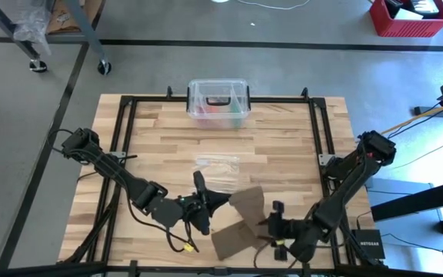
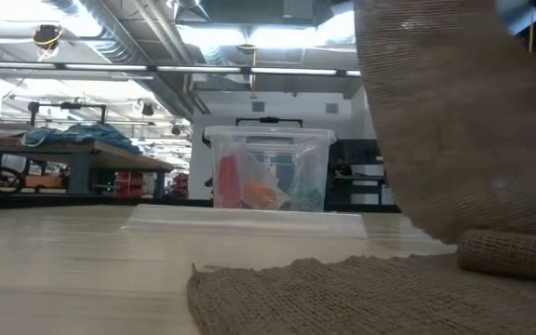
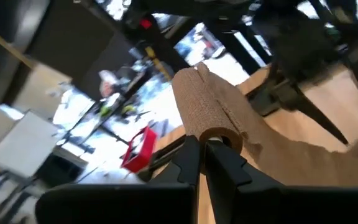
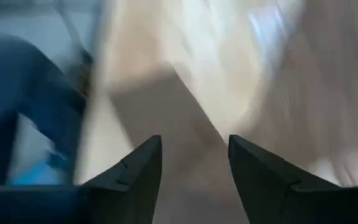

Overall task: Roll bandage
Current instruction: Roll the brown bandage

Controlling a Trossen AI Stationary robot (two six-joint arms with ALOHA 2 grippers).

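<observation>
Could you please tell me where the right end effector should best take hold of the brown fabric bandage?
Probably the flat loose brown fabric bandage tail near the table's front edge, approached from the right. The rolled end is already pinched by the left end effector, so the slack strip is the free part.

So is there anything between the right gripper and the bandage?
Nothing visible. The right gripper is open just above the bandage's right edge near the table's front edge, with nothing between them. The left gripper is shut on the bandage's rolled end, on the far side from the right one.
</observation>
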